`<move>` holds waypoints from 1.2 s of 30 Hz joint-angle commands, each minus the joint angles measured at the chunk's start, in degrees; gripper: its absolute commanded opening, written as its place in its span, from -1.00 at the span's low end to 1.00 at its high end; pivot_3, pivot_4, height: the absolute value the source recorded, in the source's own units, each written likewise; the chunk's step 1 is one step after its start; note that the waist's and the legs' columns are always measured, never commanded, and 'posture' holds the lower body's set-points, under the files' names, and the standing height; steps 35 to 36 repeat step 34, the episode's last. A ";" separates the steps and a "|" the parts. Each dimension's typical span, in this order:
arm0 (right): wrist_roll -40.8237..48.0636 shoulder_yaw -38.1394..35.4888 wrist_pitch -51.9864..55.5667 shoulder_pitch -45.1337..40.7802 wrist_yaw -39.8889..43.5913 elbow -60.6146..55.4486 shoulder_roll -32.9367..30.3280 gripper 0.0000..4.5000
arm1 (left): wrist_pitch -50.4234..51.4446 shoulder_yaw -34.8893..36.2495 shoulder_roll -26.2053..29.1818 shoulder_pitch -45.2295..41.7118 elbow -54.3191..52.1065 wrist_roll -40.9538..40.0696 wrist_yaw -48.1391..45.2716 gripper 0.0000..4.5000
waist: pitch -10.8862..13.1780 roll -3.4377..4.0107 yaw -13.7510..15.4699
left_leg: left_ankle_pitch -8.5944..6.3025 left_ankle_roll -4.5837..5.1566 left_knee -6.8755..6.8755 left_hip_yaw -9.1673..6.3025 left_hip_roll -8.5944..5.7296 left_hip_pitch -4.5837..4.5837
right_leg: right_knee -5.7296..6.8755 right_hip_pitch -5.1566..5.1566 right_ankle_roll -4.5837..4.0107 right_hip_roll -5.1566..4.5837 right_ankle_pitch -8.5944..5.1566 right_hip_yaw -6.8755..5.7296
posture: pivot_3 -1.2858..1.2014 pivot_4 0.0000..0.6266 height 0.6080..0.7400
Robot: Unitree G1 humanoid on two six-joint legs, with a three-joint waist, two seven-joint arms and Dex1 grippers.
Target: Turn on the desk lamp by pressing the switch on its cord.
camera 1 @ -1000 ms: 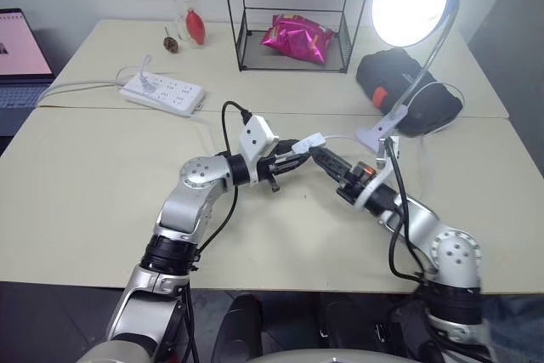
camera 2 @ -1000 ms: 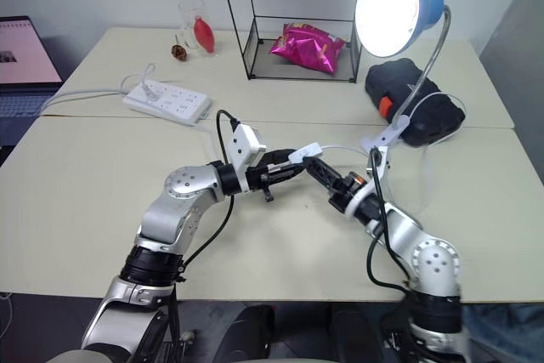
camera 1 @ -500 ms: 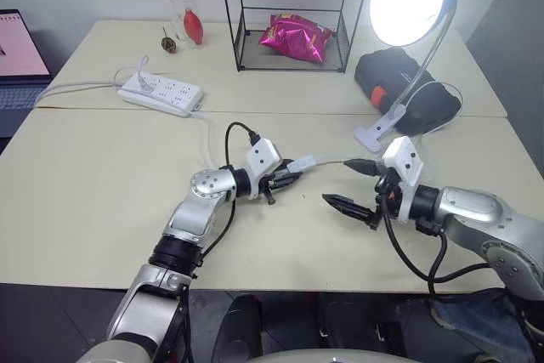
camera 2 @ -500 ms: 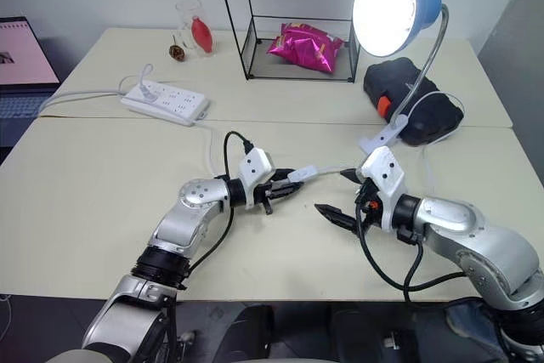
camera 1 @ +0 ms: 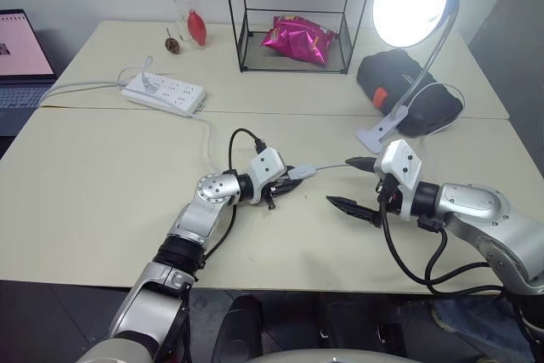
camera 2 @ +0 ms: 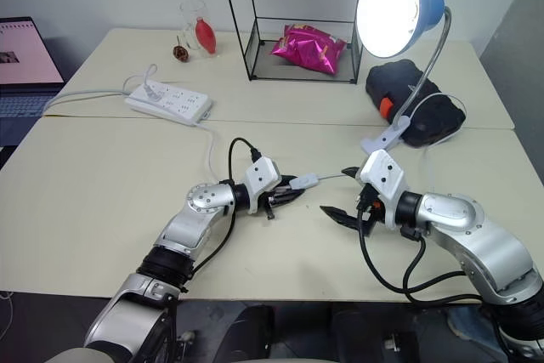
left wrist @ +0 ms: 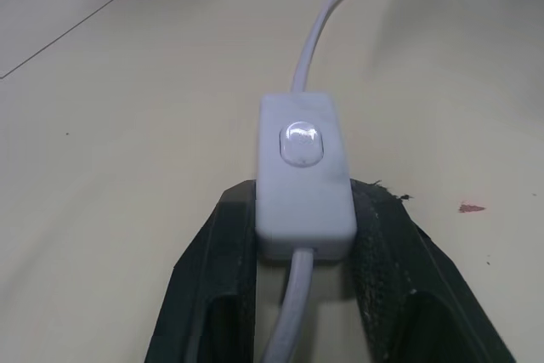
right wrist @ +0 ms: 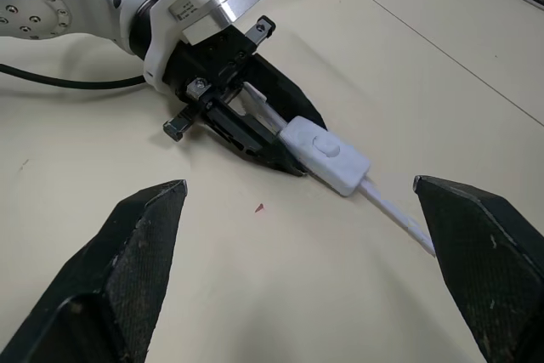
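My left gripper (left wrist: 302,235) sits centre frame low on the table (camera 1: 102,201), its two fingers (left wrist: 212,269) pressed against the sides of the switch (left wrist: 303,167). The near end of the switch is visible between them; the cord (left wrist: 319,48) is cut off below. The switch's long axis points away from my left wrist toward the lamp's clip base, rocker button facing up. No marking readable on it.

My right gripper (camera 1: 357,184), right of centre, stands spread wide, holding nothing, just beside the switch.

Farther back, upper right, the desk lamp (camera 1: 412,2) is lit, the glare washing out its bulb. A black bag (camera 1: 408,91) lies behind its clip. Upper left, a power strip (camera 1: 163,93); no writing legible on it.
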 commanded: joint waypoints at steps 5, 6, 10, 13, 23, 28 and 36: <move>-2.20 -1.48 -0.86 -1.44 1.97 0.16 0.57 1.00 | 3.64 0.20 0.54 1.23 -0.45 -0.20 -0.97 0.47 | 0.00 0.00 0.01 | 0.00 0.00 -0.01 -0.01 0.00 0.00 | 0.00 0.00 0.02 -0.01 -0.02 -0.01 | 0.03 -0.52 1.00; -2.49 -1.51 -0.88 -1.48 2.26 0.27 0.69 1.00 | 3.96 0.40 0.62 1.24 -0.78 -0.34 -1.04 0.61 | 0.00 0.00 0.00 | 0.00 0.00 -0.01 -0.01 0.00 0.00 | 0.00 0.00 0.02 -0.01 -0.02 -0.01 | 0.03 -0.52 1.00; -3.45 -1.78 -1.35 -2.04 3.68 1.35 0.56 1.00 | 6.54 2.94 1.83 2.60 -6.76 -3.24 -1.95 0.94 | 0.00 0.00 -0.09 | 0.00 0.00 -0.01 -0.01 0.01 0.00 | 0.00 0.00 0.02 -0.01 -0.02 -0.01 | 0.03 -0.52 1.00; -4.14 -2.51 -1.82 -2.47 5.02 2.51 0.14 1.00 | 9.02 6.31 4.37 4.26 -14.21 -6.71 -2.65 0.94 | 0.01 0.00 -0.14 | 0.00 0.00 -0.01 0.00 0.02 0.00 | 0.01 -0.01 0.02 -0.01 -0.02 -0.01 | 0.03 -0.52 1.00; -2.61 -10.78 -6.38 -1.32 14.25 7.90 -3.15 1.00 | 21.15 21.85 22.12 12.07 -32.49 -14.45 -4.59 0.94 | 0.05 0.00 -0.14 | 0.00 -0.01 -0.02 0.03 0.05 0.00 | 0.01 -0.04 0.02 -0.03 -0.02 -0.01 | 0.03 -0.52 1.00; -3.98 -13.64 -11.14 0.04 19.51 11.24 -5.77 1.00 | 23.66 28.90 29.85 16.58 -33.96 -17.86 -7.29 0.94 | 0.08 0.00 -0.08 | -0.01 -0.02 -0.07 0.03 0.04 -0.01 | -0.04 -0.04 -0.05 -0.08 -0.07 -0.05 | 0.03 -0.52 1.00; -5.45 -12.71 -13.81 -2.58 22.73 14.77 -6.55 1.00 | 22.91 31.04 31.29 20.42 -35.81 -18.66 -7.20 0.94 | 0.09 0.01 -0.05 | -0.01 -0.02 -0.03 0.07 0.04 0.00 | -0.04 -0.03 -0.04 -0.16 -0.06 -0.04 | 0.03 -0.52 1.00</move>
